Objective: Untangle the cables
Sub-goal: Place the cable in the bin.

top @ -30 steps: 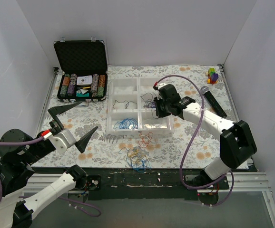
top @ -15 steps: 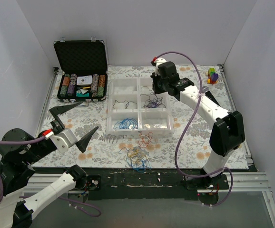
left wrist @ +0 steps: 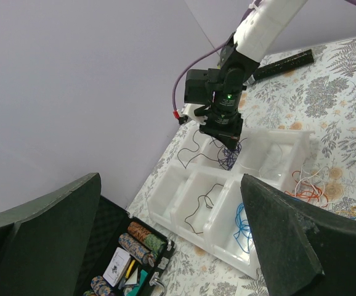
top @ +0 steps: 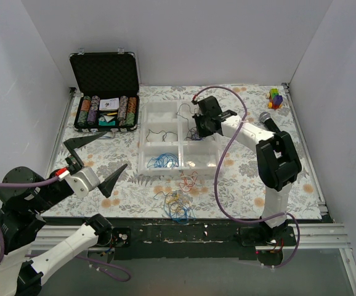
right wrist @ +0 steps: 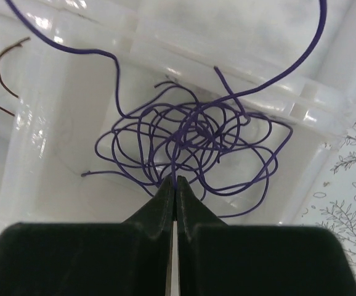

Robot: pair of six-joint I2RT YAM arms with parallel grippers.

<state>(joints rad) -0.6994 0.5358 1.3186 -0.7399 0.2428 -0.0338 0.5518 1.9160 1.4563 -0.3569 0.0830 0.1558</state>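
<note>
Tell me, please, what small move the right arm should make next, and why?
Probably a slow, short lift straight up. The right gripper is shut on a strand of the purple cables, whose loops bunch together over a compartment of the white tray. A gentle pull should show whether that strand slides free or drags the whole knot along.

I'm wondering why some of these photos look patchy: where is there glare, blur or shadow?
Right wrist view: bright glare patches on the white tray, purple wires sharp, right fingers a black featureless shape. Left wrist view: left fingers loom large and shadowed, the tray beyond clear. Top view: even light, soft shadows, loose wires tiny.
</note>
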